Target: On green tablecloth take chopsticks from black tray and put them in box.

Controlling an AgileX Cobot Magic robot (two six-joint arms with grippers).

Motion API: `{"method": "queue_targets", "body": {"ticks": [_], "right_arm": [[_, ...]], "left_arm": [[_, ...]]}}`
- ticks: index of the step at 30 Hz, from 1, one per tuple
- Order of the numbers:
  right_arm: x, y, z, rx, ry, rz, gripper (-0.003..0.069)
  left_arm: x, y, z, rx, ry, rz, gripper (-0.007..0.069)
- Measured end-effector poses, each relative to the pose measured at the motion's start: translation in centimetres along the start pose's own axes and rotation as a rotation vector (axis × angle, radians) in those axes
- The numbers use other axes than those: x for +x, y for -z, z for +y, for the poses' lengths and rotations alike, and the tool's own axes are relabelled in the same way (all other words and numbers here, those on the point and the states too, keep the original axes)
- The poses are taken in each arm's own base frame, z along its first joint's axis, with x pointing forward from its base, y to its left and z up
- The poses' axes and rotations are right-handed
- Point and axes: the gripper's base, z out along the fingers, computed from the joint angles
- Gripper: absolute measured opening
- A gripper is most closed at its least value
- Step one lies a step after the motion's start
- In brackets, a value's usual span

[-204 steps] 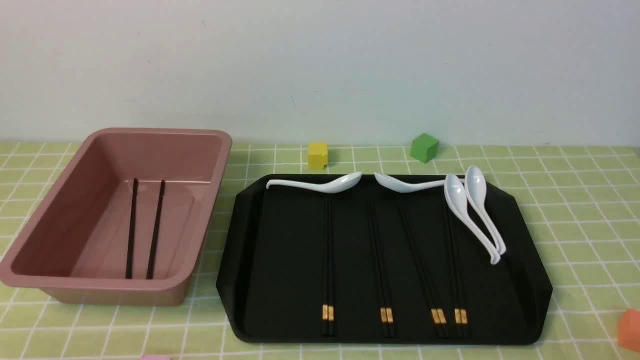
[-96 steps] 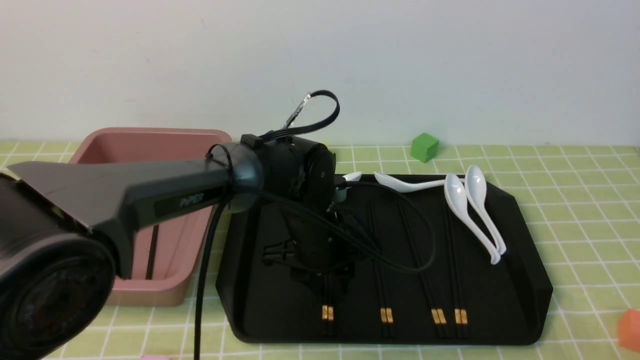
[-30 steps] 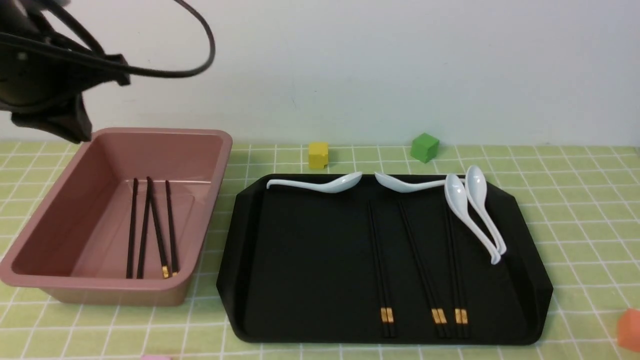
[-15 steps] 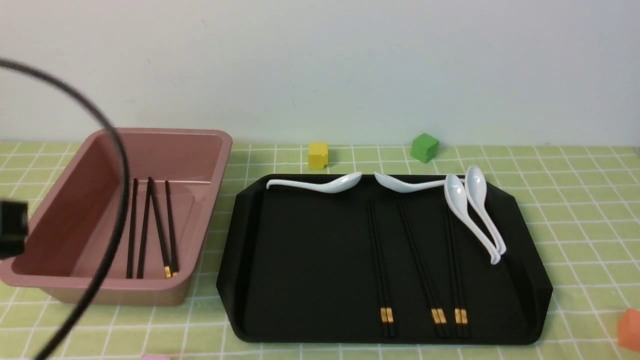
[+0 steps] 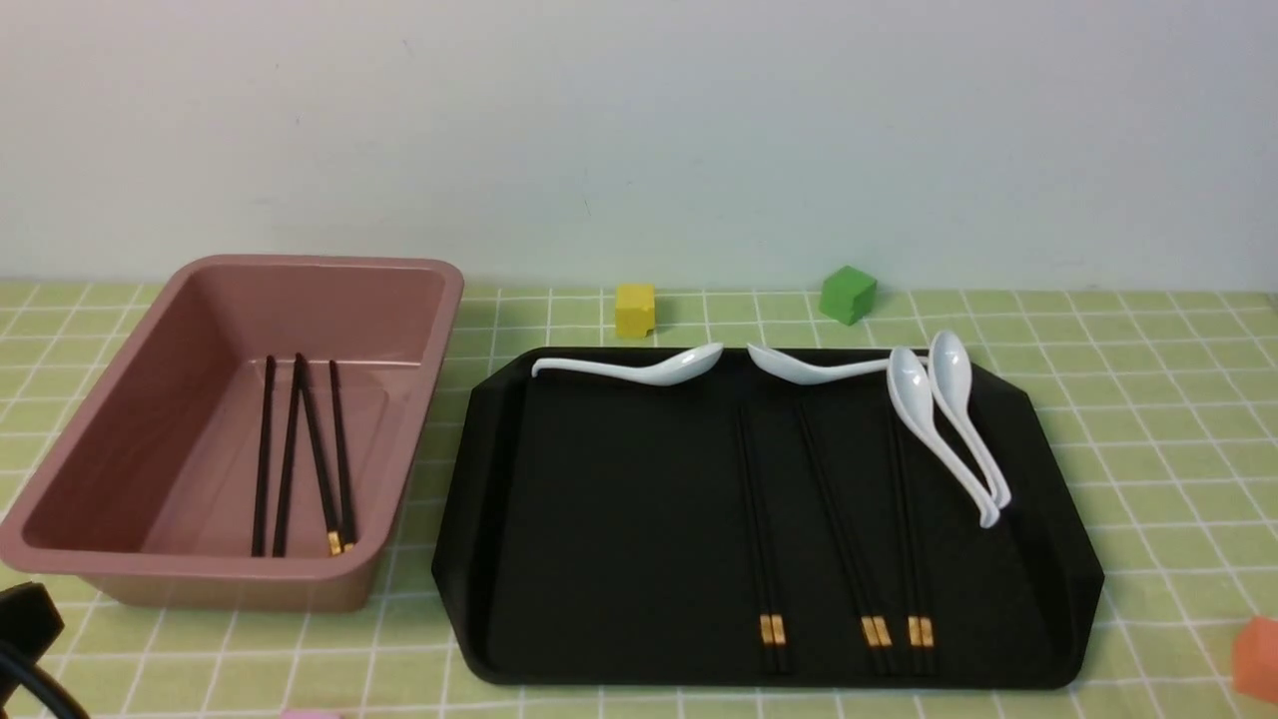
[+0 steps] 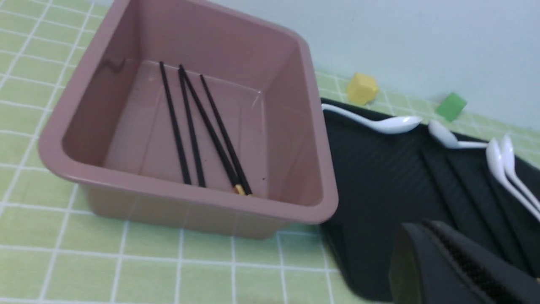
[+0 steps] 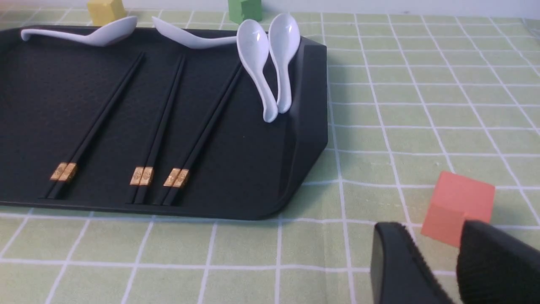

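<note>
The pink-brown box stands at the left on the green tablecloth and holds two pairs of chopsticks, also seen in the left wrist view. The black tray holds three more pairs, gold bands toward me. My left gripper hovers near the box's near left corner, jaws together, holding nothing. My right gripper is open and empty over the cloth, to the right of the tray.
Several white spoons lie along the tray's far and right sides. A yellow cube and a green cube sit behind the tray. An orange cube lies just beyond my right gripper's fingers.
The leftmost pair of chopsticks has gone from the tray into the box. My left arm has drawn back toward me; only a black piece shows at the front view's lower left corner.
</note>
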Motion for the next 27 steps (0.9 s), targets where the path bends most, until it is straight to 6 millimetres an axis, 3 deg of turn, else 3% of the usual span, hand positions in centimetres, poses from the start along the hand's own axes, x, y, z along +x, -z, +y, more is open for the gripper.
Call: {"method": "queue_targets", "body": {"ticks": [20, 27], "right_arm": [[0.0, 0.0, 0.0, 0.000, 0.000, 0.000, 0.0240], [0.0, 0.0, 0.0, -0.001, -0.001, 0.000, 0.0240]], "left_arm": [[0.5, -0.1, 0.2, -0.002, -0.001, -0.005, -0.0013], [4.5, 0.1, 2.4, -0.035, -0.078, -0.039, -0.0013]]}}
